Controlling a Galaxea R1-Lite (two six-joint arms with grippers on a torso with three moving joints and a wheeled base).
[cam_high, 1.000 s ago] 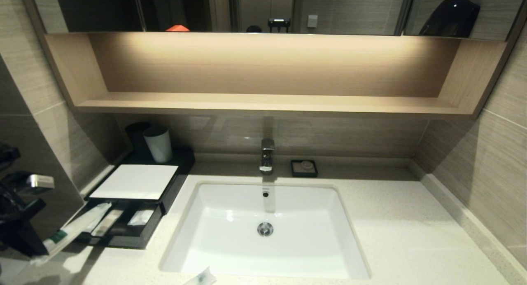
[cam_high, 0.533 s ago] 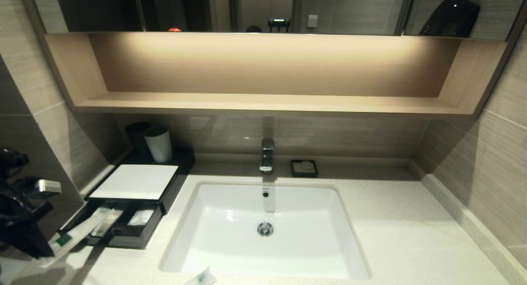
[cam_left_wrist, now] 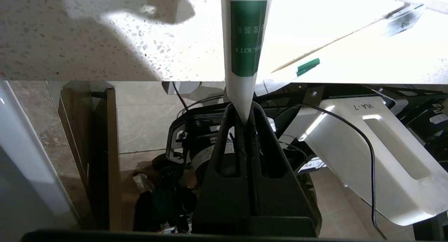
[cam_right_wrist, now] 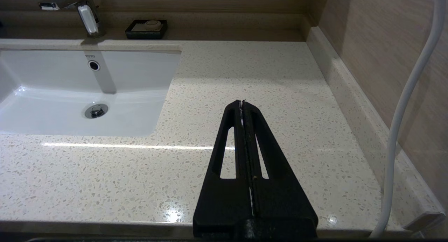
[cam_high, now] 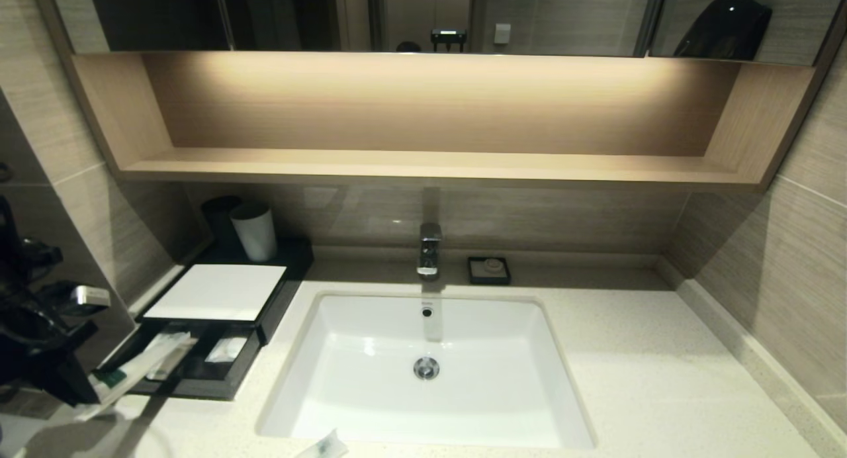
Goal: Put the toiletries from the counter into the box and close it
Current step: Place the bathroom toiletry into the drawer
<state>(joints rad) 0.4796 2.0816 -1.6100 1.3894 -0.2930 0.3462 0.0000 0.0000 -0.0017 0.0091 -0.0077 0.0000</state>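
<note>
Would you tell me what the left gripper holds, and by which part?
The left gripper pinches a toiletry packet by its tapered end.

1. The tabletop (cam_right_wrist: 266, 74) is cream stone, finely speckled with darker flecks.
2. The basin (cam_high: 370, 392) is plain glossy white, with a silver drain.
3. The box (cam_high: 278, 306) is black with a flat white top panel.
4. The packet (cam_left_wrist: 245, 39) held in the left tool (cam_left_wrist: 245, 121) is translucent whitish with a green label bearing pale lettering.
5. Both tools are matt black, the right tool (cam_right_wrist: 242, 104) included.
6. The soap dish (cam_high: 488, 271) is black.
7. The cup (cam_high: 254, 231) is white; the faucet (cam_high: 429, 249) is chrome.
</note>
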